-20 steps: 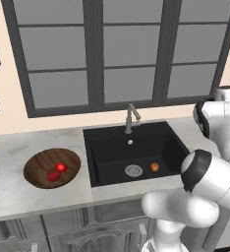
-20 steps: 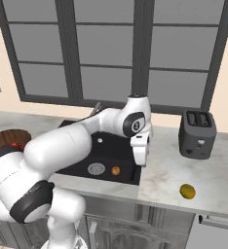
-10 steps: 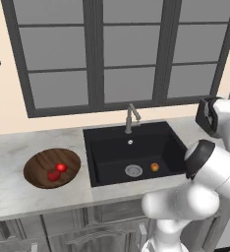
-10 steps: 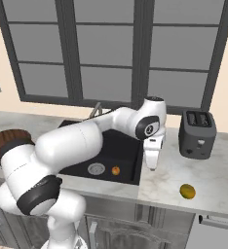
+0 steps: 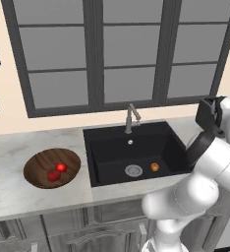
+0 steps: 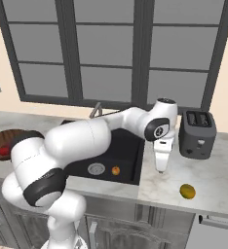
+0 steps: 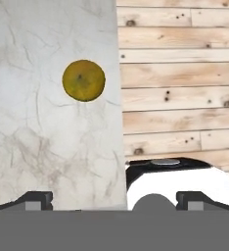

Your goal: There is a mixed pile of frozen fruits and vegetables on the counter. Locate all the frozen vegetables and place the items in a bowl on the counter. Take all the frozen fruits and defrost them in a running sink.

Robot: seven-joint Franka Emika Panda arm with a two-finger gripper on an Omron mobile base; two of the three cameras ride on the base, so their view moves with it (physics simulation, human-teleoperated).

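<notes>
While reading from nine o'clock across, find the bowl [image 5: 34, 170] on the counter [image 6: 218, 170] with both red pieces [image 5: 58, 171] lying inside, same as a second ago: vegetable half looks done. At centre, the sink [image 5: 104, 147] with the orange ball [image 5: 155, 167] resting at three o'clock of the drain [image 5: 133, 170], also unmoved. No stream visible at the faucet [image 5: 131, 117], so cannot tell about running water.

Further right, the real change: swung within the last second from above the sink's right rim out over the counter. Gripper [image 6: 161, 168] now pointing straight down, well above the marble, fingertips [image 7: 35, 198] spread wide apart and holding nothing. Likely heading for the last fruit.

Yellow-green ball [image 6: 186, 191] lying at four o'clock of the gripper, near but apart; in the hand view at eleven o'clock [image 7: 83, 80] of the spread tips.

On edges: ball close to the counter's front edge, plank floor [image 7: 185, 98] showing just beyond. Best to descend squarely, since a sideways nudge could roll it off. Toaster [image 6: 198, 133] at twelve o'clock of the ball, well apart; bare marble all round, plenty of room for approach.
</notes>
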